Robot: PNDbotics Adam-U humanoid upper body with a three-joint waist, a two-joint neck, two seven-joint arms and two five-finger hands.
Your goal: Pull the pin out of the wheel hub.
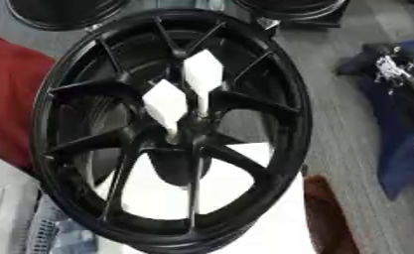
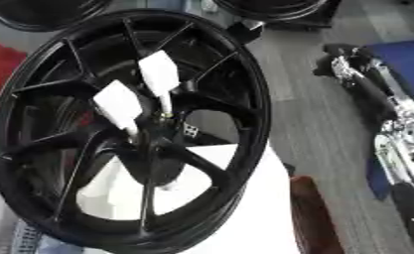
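A large black spoked wheel (image 1: 271, 99) fills the middle of both views, tilted, with its hub (image 1: 189, 130) near the centre. Two white pins stand in the hub side by side. The upper pin (image 1: 202, 74) and the lower-left pin (image 1: 165, 105) each have a broad white head and a thin stem running down into the hub. My right arm (image 2: 392, 129), black with silver joints, lies at the right edge. Its dark hand (image 2: 335, 55) is well to the right of the wheel and touches nothing. My left hand does not show.
Two more black wheels (image 1: 67, 12) lie at the top edge. A red cloth (image 1: 10, 84) is at the left and a blue cloth (image 1: 399, 163) under my right arm. A brown object (image 1: 324, 211) sits at the wheel's lower right, on a grey floor (image 1: 345, 114).
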